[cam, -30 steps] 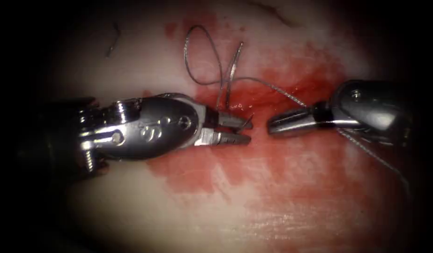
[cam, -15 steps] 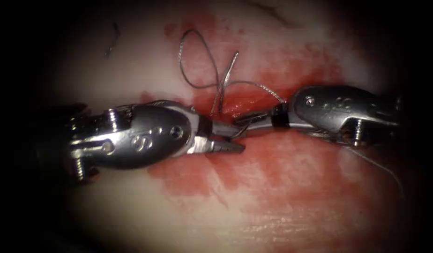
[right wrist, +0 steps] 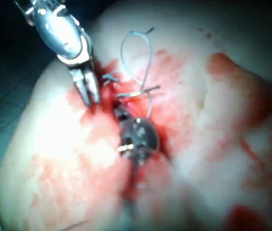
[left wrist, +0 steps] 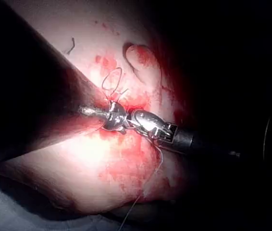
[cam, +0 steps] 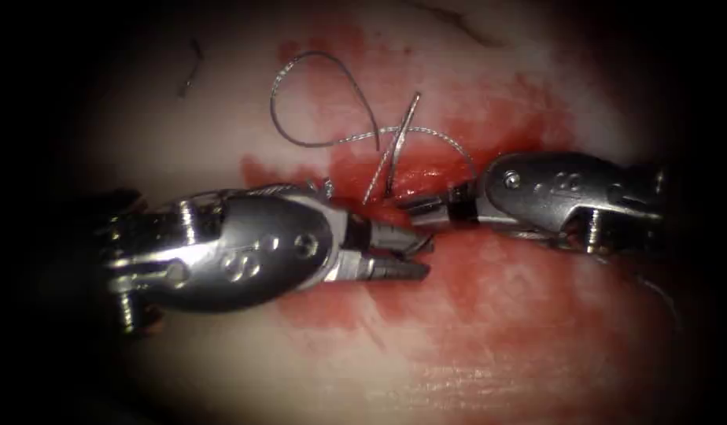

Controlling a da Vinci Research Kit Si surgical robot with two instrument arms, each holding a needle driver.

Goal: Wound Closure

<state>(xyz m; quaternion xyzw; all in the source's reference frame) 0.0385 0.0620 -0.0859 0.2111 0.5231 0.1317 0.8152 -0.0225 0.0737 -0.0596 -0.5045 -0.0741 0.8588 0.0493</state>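
My left tool [cam: 425, 256] lies on the tissue [cam: 497, 362] just left of the cut [cam: 426, 169], its jaws a little apart with the needle's thin dark point at the tips. My right tool [cam: 404, 203] comes in from the right with its jaws together, their tips just above the left tool's. Whether they pinch thread I cannot tell. The thread [cam: 316, 98] makes a loop above both tools, and the needle's back end and a short strand [cam: 391, 149] rise from the cut. In the right wrist view the left tool [right wrist: 89, 94] stands beside the loop [right wrist: 135, 48].
Red fluid [cam: 529, 275] covers the tissue around and below the cut. More thread [cam: 662, 295] trails away under the right tool's wrist. A short dark piece of cut thread [cam: 192, 67] lies at the far upper left.
The right tool has moved left, up to the left tool's jaw tips. The left tool has dropped slightly lower. The thread loop has widened and shifted left.
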